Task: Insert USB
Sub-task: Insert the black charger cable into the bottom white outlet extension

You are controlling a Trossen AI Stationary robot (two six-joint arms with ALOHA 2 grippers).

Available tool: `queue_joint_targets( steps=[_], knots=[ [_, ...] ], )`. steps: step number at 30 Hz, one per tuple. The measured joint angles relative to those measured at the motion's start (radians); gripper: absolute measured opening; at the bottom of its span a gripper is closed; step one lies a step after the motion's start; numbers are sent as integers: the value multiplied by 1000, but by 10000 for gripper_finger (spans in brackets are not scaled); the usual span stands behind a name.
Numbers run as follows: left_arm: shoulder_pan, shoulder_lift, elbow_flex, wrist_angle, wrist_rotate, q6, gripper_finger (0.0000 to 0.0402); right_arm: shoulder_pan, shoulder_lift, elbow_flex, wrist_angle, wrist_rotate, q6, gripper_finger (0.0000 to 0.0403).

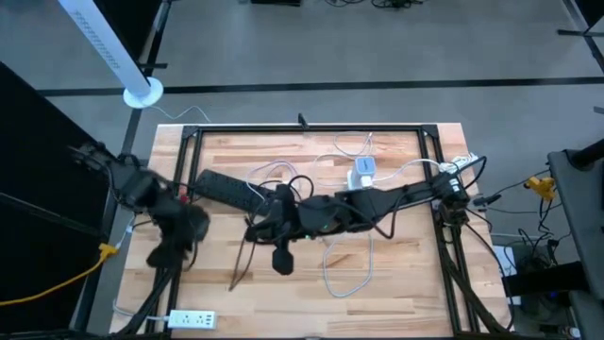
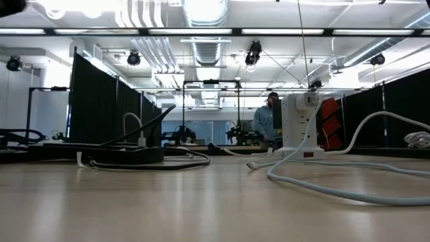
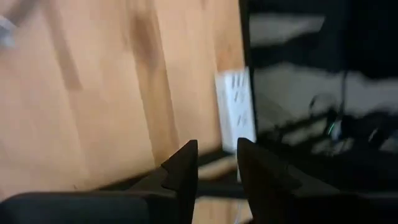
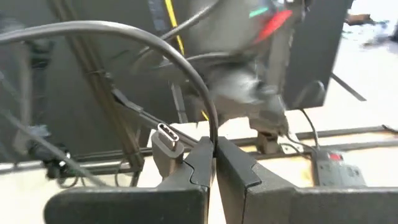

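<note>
With the right gripper (image 4: 214, 163) pinching the cable (image 4: 186, 68) behind its USB plug (image 4: 166, 140), it should line the plug up squarely with the charger (image 1: 363, 172) before pushing, while the left gripper (image 3: 216, 167), slightly spread and empty, moves near the table's edge.

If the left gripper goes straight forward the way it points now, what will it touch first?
Probably the white power strip at the table edge: in the left wrist view it lies directly ahead of the left gripper. Depth is unclear, so it could pass above it.
</note>
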Motion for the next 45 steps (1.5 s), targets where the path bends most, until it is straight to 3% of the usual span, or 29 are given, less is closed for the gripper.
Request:
queue_joint_targets(
  steps=[7, 11, 16, 21, 26, 30, 45],
  knots=[
    [-337, 109, -102, 227, -48, -213, 103, 14, 11, 0, -1, 59, 55, 0],
    [-437, 200, -109, 349, -75, -403, 103, 14, 11, 0, -4, 58, 19, 0],
    [-477, 311, -107, 413, -77, -568, 127, 14, 7, 0, -47, 50, -33, 0],
    [-509, 424, -107, 505, -64, -737, 190, 31, 7, 0, -133, 48, -37, 0],
    [-523, 524, -107, 551, 14, -745, 266, 53, 7, 0, -173, 46, -38, 0],
    [-537, 567, -107, 551, -30, -742, 306, 65, 6, 0, -183, 46, -17, 0],
    [-621, 686, -107, 553, -180, -765, 315, 108, 5, 0, -220, 58, 25, 0]
  ],
)
